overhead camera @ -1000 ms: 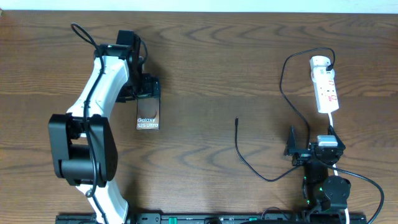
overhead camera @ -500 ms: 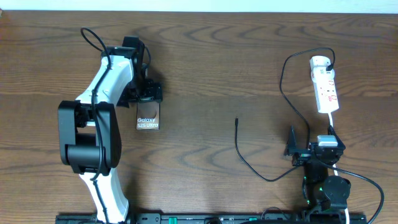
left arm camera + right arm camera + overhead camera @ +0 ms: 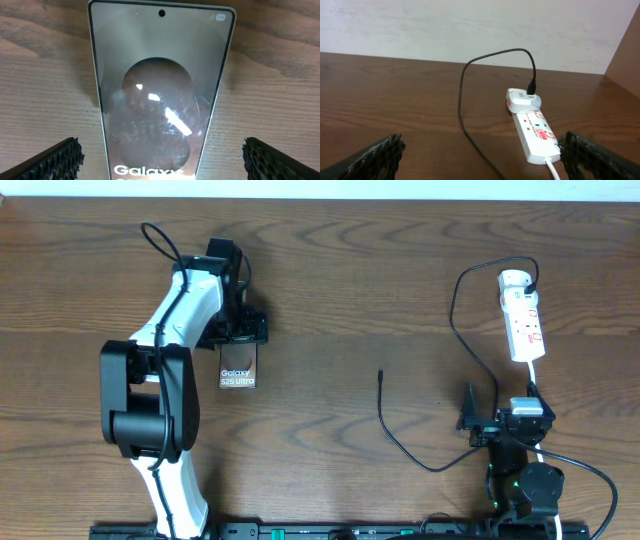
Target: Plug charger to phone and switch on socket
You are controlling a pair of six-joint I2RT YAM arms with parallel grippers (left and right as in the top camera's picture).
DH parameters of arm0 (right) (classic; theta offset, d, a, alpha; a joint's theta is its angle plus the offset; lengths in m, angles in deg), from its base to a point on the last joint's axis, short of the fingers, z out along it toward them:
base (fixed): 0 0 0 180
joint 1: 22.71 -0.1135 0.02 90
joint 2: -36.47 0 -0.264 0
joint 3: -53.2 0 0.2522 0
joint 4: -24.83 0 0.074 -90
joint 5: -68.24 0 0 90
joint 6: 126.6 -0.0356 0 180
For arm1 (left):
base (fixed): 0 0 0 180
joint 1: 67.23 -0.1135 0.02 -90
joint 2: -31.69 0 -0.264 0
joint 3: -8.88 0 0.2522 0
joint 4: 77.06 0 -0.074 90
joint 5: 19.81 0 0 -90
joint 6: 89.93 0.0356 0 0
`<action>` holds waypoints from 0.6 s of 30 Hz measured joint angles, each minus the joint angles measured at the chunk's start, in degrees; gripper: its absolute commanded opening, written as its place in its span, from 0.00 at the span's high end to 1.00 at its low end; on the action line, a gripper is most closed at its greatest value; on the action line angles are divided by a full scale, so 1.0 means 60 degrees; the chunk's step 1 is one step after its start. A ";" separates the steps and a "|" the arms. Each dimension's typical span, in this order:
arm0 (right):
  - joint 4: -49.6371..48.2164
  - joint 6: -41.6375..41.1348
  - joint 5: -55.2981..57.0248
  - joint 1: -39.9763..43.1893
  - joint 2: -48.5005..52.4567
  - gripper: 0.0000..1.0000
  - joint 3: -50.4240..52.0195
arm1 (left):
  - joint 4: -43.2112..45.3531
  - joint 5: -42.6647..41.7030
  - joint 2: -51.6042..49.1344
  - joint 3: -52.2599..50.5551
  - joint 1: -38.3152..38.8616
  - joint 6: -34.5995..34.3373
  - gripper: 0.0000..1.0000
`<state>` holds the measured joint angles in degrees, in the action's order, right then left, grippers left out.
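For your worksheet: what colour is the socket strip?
White socket with red marks; right wrist view best.

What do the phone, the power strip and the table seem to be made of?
The phone has a glossy, glass-like face: it mirrors light. The power strip looks like smooth white moulded plastic. The table is dark wood or wood-look laminate; the grain shows, but which one I cannot tell.

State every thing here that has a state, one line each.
phone: lying flat, face up, nothing plugged in.
charger: one end plugged in at the socket, connector tip loose on the table, apart from the phone.
socket: charger plugged in at its far end; switch position too small to tell.
left gripper: open, fingers either side of the phone, not touching it.
right gripper: open, empty, facing the socket.
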<state>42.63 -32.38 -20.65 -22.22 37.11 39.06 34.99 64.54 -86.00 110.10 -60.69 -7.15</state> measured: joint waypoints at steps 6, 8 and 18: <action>0.0000 0.0000 0.0000 0.0000 0.0000 0.01 0.0000 | 0.0044 0.0000 0.0000 0.0000 -0.0004 0.0000 0.02; 0.0000 0.0000 0.0000 0.0000 0.0000 0.01 0.0000 | 0.0095 0.0000 0.0000 0.0000 -0.0004 0.0000 0.02; 0.0000 0.0000 0.0000 0.0000 0.0000 0.01 0.0000 | 0.0259 0.0004 0.0000 0.0000 -0.0004 0.0000 0.02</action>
<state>42.63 -32.38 -20.65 -22.22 37.11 39.06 36.54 64.56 -86.00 110.10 -60.71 -7.15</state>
